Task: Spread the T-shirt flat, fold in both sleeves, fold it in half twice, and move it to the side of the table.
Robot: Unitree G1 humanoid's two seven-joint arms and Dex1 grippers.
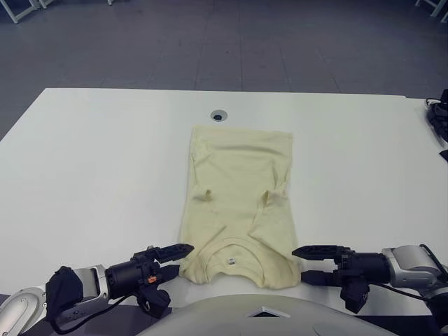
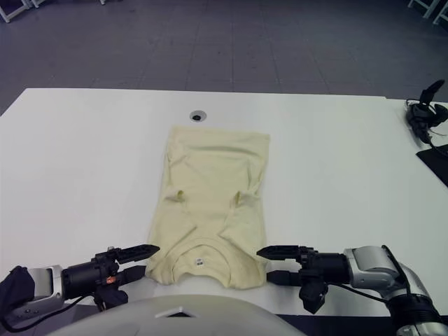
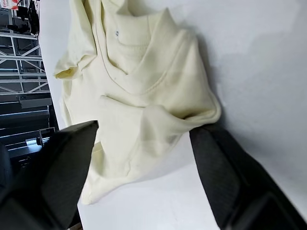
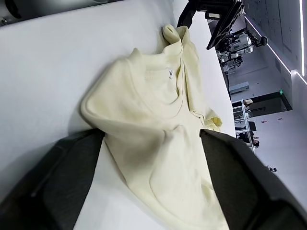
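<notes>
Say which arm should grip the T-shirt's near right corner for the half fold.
Right: the open right end effector straddles that corner of the T-shirt, while the left end effector sits at the other near corner.

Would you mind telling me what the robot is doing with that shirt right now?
The robot is partway through folding a pale yellow T-shirt on the white table. Both sleeves are folded in, and the collar faces the robot. The left gripper and right gripper are open, one at each near corner; neither half-fold is done yet.
</notes>
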